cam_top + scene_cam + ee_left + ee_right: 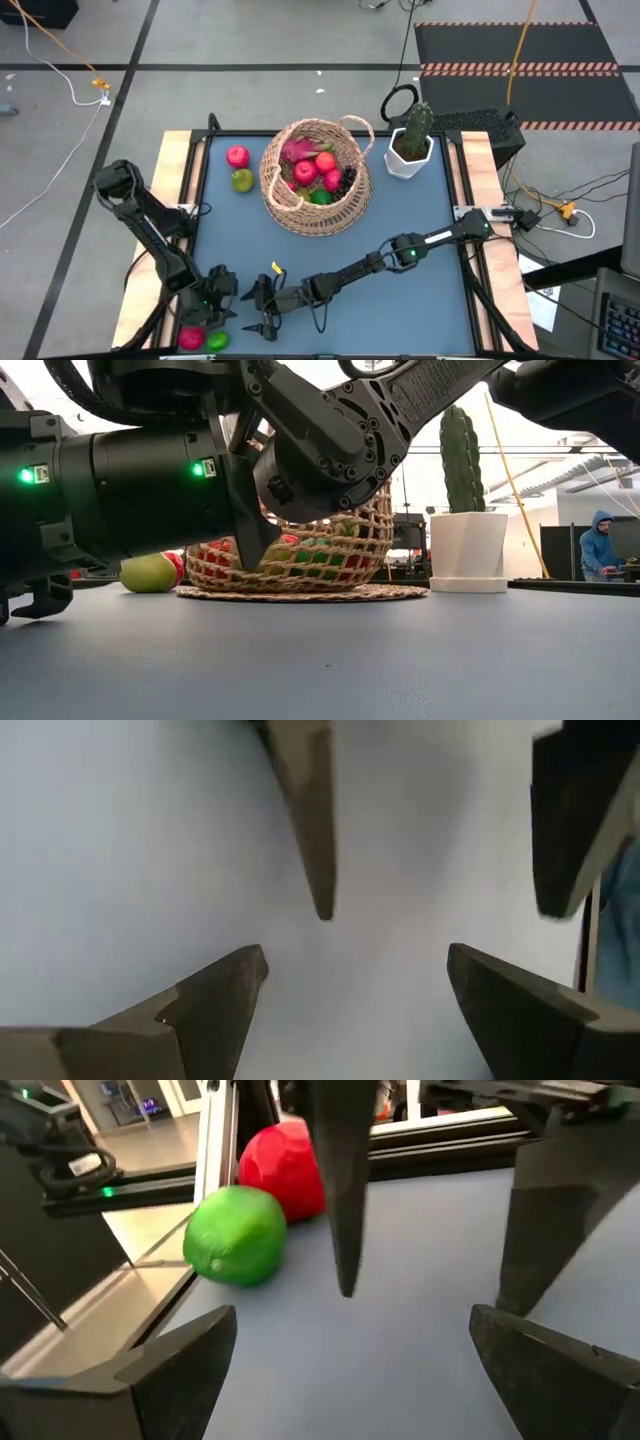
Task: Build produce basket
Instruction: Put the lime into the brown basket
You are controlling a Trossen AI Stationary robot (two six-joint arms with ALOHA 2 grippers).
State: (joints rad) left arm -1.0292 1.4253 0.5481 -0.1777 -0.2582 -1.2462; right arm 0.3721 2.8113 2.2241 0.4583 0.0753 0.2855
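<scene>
The woven basket (316, 180) stands on its flat base at the table's far middle, with several pieces of produce inside. A red apple (237, 156) and a green pear (242, 180) lie on the table to its left. A red fruit (191, 338) and a green lime (216, 340) lie at the near-left corner. My right gripper (258, 308) reaches across to the near left, open and level, facing the lime (236, 1235) and the red fruit (285, 1168) without touching them. My left gripper (215, 312) slants down just above that pair, open, with only bare table between its fingers (355, 970).
A potted cactus in a white pot (408, 150) stands at the far right, right of the basket. The table's metal edge rail (215, 1140) runs just in front of the two corner fruits. Both arms crowd the near-left corner. A person (598, 545) sits in the room beyond.
</scene>
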